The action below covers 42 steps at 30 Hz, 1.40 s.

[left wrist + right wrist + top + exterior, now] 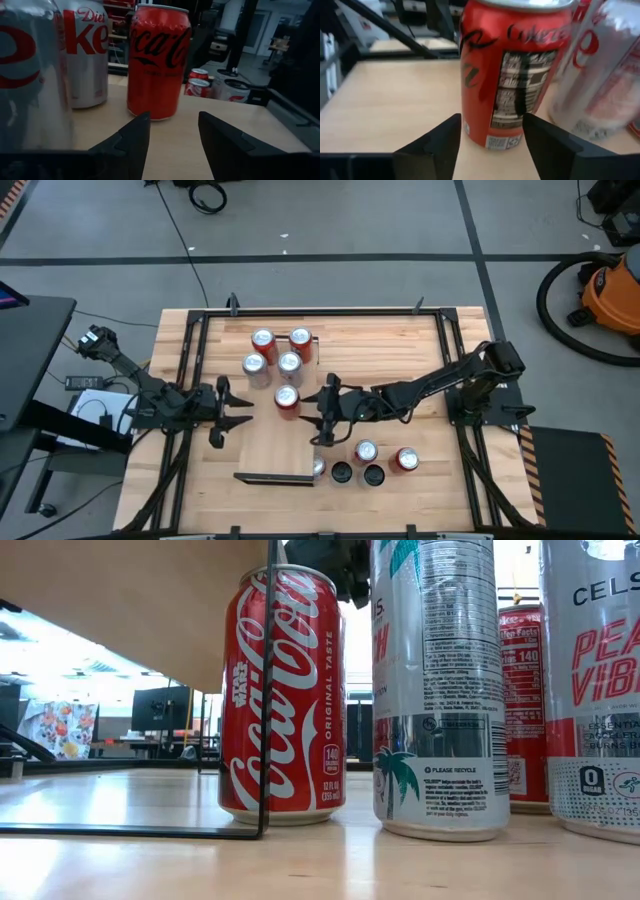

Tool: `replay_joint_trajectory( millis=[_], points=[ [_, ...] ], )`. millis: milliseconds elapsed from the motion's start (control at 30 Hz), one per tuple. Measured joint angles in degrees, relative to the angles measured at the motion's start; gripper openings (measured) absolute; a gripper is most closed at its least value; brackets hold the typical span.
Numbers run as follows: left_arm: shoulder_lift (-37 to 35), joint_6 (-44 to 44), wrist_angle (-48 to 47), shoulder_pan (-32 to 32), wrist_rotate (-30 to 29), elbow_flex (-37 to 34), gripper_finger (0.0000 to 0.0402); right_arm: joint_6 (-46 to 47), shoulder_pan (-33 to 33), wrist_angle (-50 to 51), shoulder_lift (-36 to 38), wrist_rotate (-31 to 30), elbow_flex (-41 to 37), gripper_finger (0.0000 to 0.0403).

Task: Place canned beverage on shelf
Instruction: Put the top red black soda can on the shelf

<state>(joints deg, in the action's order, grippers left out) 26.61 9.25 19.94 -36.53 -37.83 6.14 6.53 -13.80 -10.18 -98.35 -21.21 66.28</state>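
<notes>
On shelf [272, 442]: upright red can [287, 397].

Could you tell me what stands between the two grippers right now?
A red Coca-Cola can stands on the shelf between the left gripper and right gripper, clearest in the high view.

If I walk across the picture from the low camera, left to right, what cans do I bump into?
Red Coca-Cola can → tall silver can with a palm tree → red can farther back → white Celsius can at the right edge.
</notes>
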Motion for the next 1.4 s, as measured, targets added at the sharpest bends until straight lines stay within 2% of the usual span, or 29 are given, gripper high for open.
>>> replay_joint_trajectory(
  millis=[167, 333, 533, 800, 1167, 1400],
  points=[
    [0.0, -3.88, -0.09, -0.02, -3.2, 0.02, 0.0178, -0.18, 1.04, -4.39, 0.0, 2.35, -1.28, 0.0202],
    [0.0, -5.51, -7.13, -0.07, -5.81, 4.37, 0.0178, -0.21, 1.67, -6.7, 0.0, 4.01, -2.05, 0.0201],
    [0.03, -0.67, -22.06, -0.07, -7.75, 10.77, 0.0178, -0.6, 1.94, -13.17, -3.45, 6.0, -2.32, 0.0201],
    [0.04, 7.69, -37.28, -0.07, -7.36, 15.49, 0.0178, -0.18, 1.92, -15.55, -5.62, 5.67, -2.32, 0.0201],
    [0.04, 6.63, -37.27, -0.07, -5.37, 15.7, 0.0178, -0.73, 2.27, -20.91, -5.77, 6.62, -2.32, 0.0201],
    [0.04, 6.54, -37.03, -0.07, -5.35, 15.7, 0.0178, -2.0, 1.72, -22.17, -11.93, 5.83, 1.79, 0.0201]
  ],
)
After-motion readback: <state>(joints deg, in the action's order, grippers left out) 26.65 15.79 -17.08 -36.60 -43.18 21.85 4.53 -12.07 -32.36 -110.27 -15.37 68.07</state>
